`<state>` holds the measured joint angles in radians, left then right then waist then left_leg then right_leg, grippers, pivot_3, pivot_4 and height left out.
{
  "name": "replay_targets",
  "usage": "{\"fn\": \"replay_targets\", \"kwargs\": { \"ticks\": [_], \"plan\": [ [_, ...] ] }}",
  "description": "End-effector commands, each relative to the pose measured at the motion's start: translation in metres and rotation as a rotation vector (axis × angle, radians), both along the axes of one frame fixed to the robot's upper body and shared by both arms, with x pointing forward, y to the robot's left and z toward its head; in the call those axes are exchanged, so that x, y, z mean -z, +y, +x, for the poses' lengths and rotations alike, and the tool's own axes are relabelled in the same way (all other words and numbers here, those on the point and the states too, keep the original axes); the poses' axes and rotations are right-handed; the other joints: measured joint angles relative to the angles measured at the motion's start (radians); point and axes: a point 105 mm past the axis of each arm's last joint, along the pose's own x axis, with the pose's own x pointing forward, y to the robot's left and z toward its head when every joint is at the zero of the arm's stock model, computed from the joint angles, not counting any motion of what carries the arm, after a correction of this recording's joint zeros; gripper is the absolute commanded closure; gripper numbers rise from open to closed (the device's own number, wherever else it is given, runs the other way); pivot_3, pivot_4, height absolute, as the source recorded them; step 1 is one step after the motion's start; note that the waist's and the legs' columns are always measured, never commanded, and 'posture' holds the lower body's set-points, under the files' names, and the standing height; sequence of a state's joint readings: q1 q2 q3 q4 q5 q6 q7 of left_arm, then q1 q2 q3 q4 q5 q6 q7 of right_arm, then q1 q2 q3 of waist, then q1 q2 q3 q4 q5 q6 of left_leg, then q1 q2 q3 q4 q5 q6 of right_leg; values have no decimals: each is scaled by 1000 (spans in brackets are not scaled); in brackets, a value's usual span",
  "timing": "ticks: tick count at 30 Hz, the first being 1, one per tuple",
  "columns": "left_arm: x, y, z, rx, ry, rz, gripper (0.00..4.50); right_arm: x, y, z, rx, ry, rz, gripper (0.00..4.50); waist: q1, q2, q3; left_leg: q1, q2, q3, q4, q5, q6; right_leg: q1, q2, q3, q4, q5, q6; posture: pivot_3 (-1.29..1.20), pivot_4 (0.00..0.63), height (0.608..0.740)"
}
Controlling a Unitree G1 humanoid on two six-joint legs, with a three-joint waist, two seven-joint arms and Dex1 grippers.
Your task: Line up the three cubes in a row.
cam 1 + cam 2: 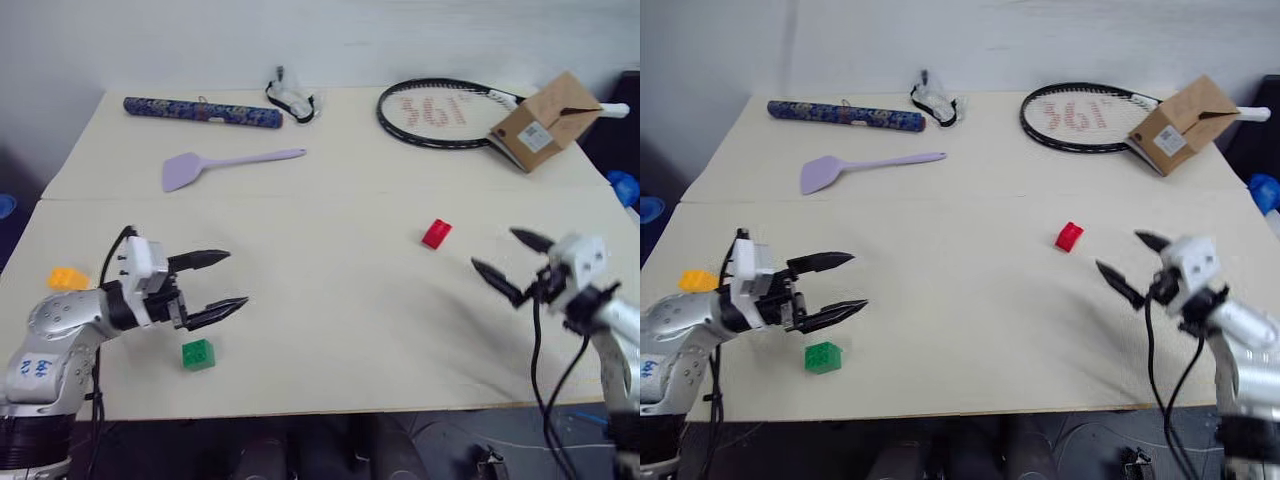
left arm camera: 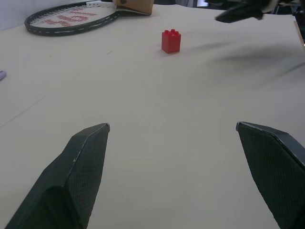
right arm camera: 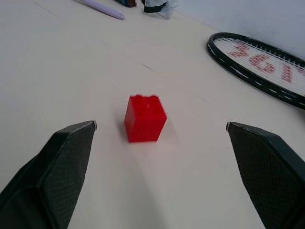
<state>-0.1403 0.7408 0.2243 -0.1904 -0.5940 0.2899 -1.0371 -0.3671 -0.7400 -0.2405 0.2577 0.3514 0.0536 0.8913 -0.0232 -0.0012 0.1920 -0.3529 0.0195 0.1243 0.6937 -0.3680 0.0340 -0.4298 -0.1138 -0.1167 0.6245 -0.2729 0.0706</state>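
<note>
in the head views, a pale beige counter [image 1: 330, 330] carries three small studded plastic cubes, well apart. the red plastic cube [image 1: 436, 234] lies right of the middle, the green plastic cube [image 1: 198, 354] sits near the front edge on the left, and the yellow-orange plastic cube [image 1: 68, 278] lies at the far left edge, partly behind the left arm. the left gripper [image 1: 222, 281] hangs just above and behind the green cube, its two black fingers spread apart and holding nothing. the right gripper [image 1: 508, 262] hovers to the right of the red cube, near it but not touching — fingers also spread, empty. along the back lie a dark blue patterned tube [image 1: 202, 111], a lilac plastic spatula [image 1: 225, 165], a black-and-white strap bundle [image 1: 292, 98], a black-framed racket with red lettering [image 1: 440, 113] and a brown cardboard box [image 1: 545, 122] resting on the racket's handle end.

in the left wrist view, the fingers [image 2: 76, 176] stand wide, with the red cube upright far ahead between them.

in the right wrist view, the red cube sits close ahead — between the spread fingers [image 3: 57, 171], studs up.
</note>
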Motion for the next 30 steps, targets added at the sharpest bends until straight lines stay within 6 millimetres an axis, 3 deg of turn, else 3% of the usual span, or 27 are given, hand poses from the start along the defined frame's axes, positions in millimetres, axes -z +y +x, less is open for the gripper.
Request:
{"fn": "replay_targets", "kwargs": {
  "ticks": [1, 5, 11, 14, 20, 21, 27, 30],
  "plan": [
    [-18, -11, 0, 46, -58, -27, 13, 2, 1, 23, -31, 86, -43, 0, 6, 0, 0, -1, 0, -1, 0, 0, 0, 0, 0, -1, 0, 0, 0, 0, 150, 740],
    [-21, -15, 1, 56, -68, -26, 13, 1, 13, 46, -99, 173, -38, 0, 6, 0, 0, -3, 0, -2, 2, 0, 1, 1, 0, -2, 1, 0, 1, 0, 150, 740],
    [-20, -17, -4, 49, -69, -22, 13, 16, 22, 58, -135, 266, -81, 0, 3, 0, 0, -3, 0, -3, 3, 0, 1, 1, 0, -3, 1, 0, 1, 0, 150, 740],
    [-17, -19, -8, 37, -64, -27, 0, 21, 25, 61, -144, 300, -77, 575, -5, 0, 0, -3, 0, -3, 4, 0, 1, 1, -1, -3, 1, 1, 1, 0, 150, 740],
    [-14, -20, -10, 30, -57, -23, 0, 11, 37, 62, -229, 216, -67, 2689, -6, 0, 0, -3, 0, -3, 4, 0, 1, 1, 0, -3, 1, 1, 1, 0, 150, 740],
    [-14, -19, -9, 27, -57, -21, 0, 10, 39, 60, -250, 206, -69, 3050, -6, 0, 0, -3, 0, -3, 4, 0, 1, 1, 0, -3, 1, 1, 1, 0, 150, 740],
    [-11, -13, -10, 14, -46, -6, 0, -1, 92, 21, -685, 164, -202, 3029, -5, 1, 0, -3, 0, -4, 4, 0, 1, 1, 0, -3, 1, 1, 1, 0, 150, 740],
    [-9, -14, -11, 21, -37, -7, 0, 6, 132, -8, -904, 211, -302, 3029, -4, 1, 0, -3, 1, -4, 4, 0, 0, 1, 0, -4, 2, 1, 1, 0, 150, 740]
  ]
}}
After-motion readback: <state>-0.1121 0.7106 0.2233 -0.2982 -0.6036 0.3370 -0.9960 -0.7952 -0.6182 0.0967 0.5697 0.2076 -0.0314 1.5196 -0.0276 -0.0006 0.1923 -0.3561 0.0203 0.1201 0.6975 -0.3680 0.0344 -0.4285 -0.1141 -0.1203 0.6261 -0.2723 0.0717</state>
